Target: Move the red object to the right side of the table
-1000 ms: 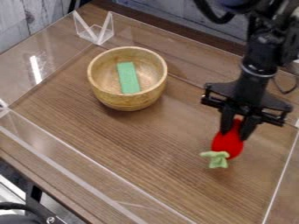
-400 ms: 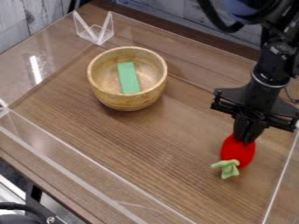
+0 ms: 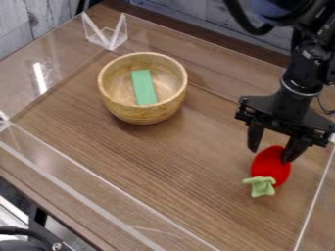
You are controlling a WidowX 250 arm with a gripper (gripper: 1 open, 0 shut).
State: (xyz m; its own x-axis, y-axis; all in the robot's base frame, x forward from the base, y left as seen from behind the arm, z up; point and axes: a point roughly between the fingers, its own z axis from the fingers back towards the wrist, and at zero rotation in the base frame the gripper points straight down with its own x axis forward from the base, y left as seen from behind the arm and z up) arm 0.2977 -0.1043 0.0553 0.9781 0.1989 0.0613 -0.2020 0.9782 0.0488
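Red object, just one, lies on the desk near the right wall, under one spread claw. One wooden bowl holds one green block.

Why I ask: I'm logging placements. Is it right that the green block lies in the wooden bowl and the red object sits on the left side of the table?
Not quite. The camera view shows the red object on the right side of the table, near the clear wall. The green block does lie in the wooden bowl.
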